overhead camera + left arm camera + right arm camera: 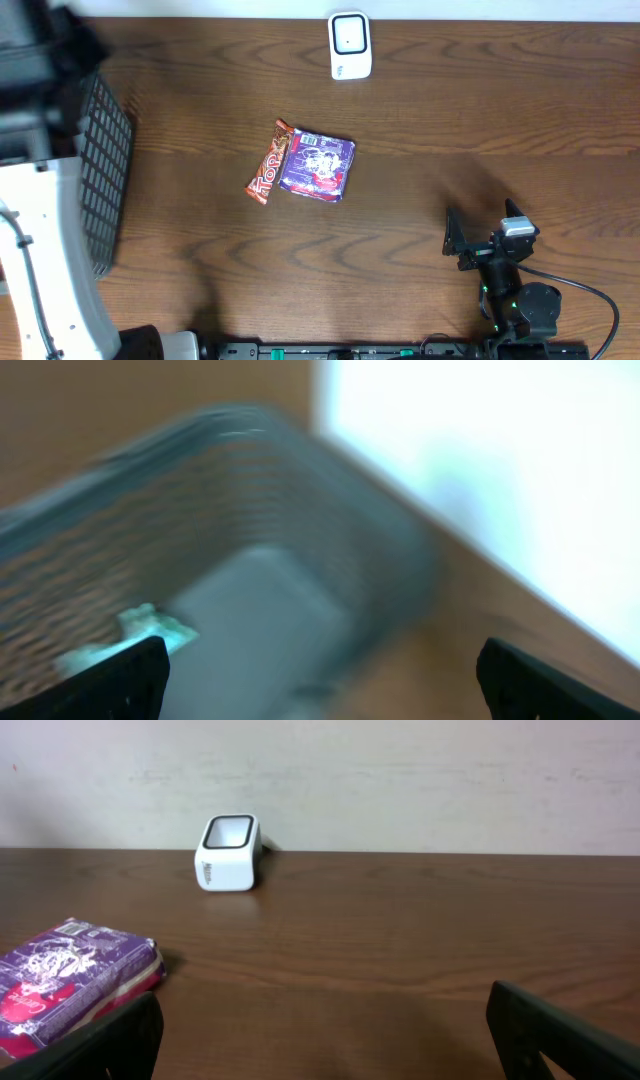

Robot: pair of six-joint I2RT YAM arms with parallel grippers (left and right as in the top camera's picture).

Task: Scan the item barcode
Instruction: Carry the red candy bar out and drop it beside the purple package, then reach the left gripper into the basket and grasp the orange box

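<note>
I see orange bar (268, 161) on surface (420, 150), long axis near-to-far, far end tipped right, touching purple packet (318, 166); left pincer (320, 680), right pincer (322, 1025) both apart, empty

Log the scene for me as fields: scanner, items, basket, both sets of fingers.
scanner: white scanner at the table's far edge
items: purple packet and orange candy bar side by side mid-table, neither held
basket: black mesh basket at the left edge
left: left fingers open, empty, over the basket
right: right fingers open, empty, facing the scanner
</note>
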